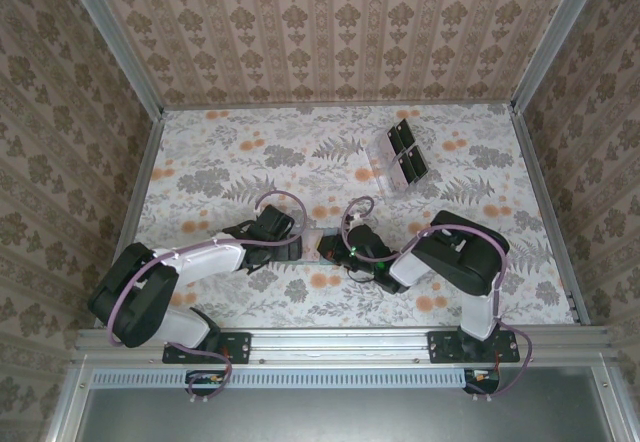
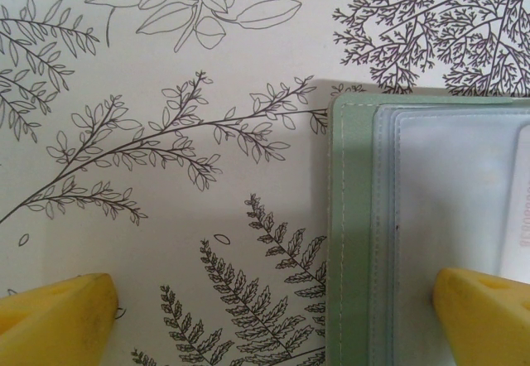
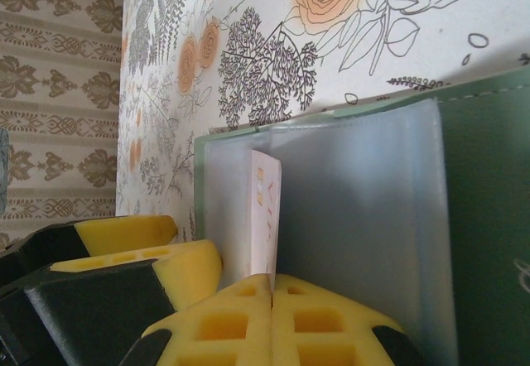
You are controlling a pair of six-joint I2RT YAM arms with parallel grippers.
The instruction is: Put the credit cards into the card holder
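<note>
The dull-green card holder (image 1: 311, 246) lies open on the table between my two grippers. In the left wrist view its green edge (image 2: 349, 233) and clear inner sleeves show at the right. My left gripper (image 2: 273, 300) is open, with one yellow finger (image 2: 484, 312) resting on the sleeve and the other over the bare table. My right gripper (image 3: 272, 287) is shut on a pale pinkish credit card (image 3: 267, 213), held on edge. The card's far end is inside the clear pocket of the holder (image 3: 464, 217). The left gripper (image 1: 283, 245) and right gripper (image 1: 338, 248) face each other.
A clear rack with dark squares (image 1: 400, 156) stands at the back right. The left gripper's yellow fingers (image 3: 178, 262) sit close beside the right one. Patterned walls enclose the flowered table (image 1: 200, 162).
</note>
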